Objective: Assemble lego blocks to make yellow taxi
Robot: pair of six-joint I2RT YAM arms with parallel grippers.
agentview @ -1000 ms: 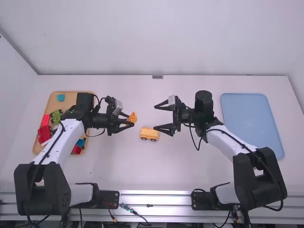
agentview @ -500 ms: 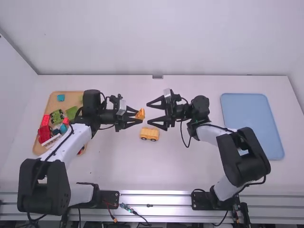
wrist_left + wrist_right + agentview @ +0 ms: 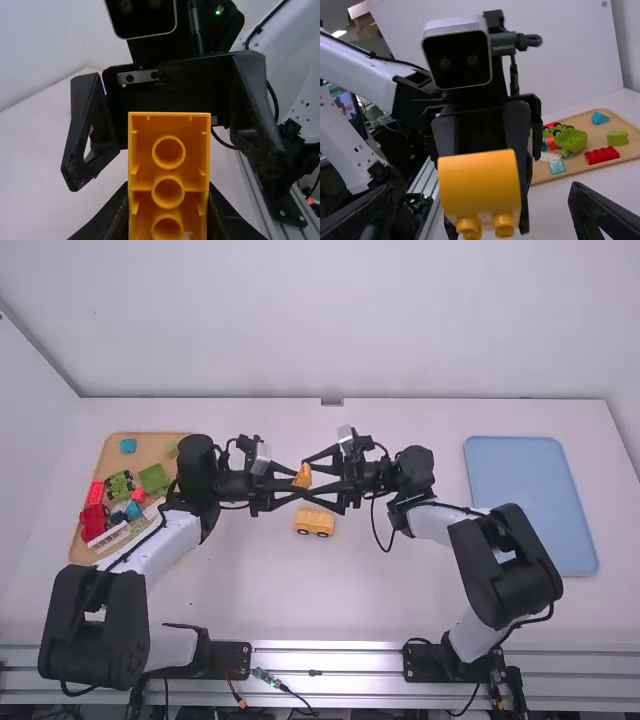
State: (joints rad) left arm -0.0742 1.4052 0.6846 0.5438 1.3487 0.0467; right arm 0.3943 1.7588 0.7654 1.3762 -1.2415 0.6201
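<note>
My left gripper (image 3: pixel 299 486) is shut on an orange-yellow block (image 3: pixel 302 476) above the table's middle. In the left wrist view the block (image 3: pixel 168 150) shows its hollow underside with round tubes, between the fingers of my left gripper (image 3: pixel 168 220). My right gripper (image 3: pixel 322 481) stands open with its fingers around the block's near end. From the right wrist view, the block (image 3: pixel 480 185) has a rounded face and studs, and lies between the spread fingers of my right gripper (image 3: pixel 480 212), touching neither. A yellow wheeled car base (image 3: pixel 315 522) rests on the table just below the grippers.
A wooden tray (image 3: pixel 150 450) at the left holds several red, green and blue blocks. On the right lies a blue tray (image 3: pixel 530 500). The white table (image 3: pixel 240 590) extends toward the arm bases, and a wall (image 3: pixel 330 320) rises behind it.
The left gripper has carried the orange-yellow block to the right. My right gripper has moved left, its open fingers now around the block. The car base has stayed put.
</note>
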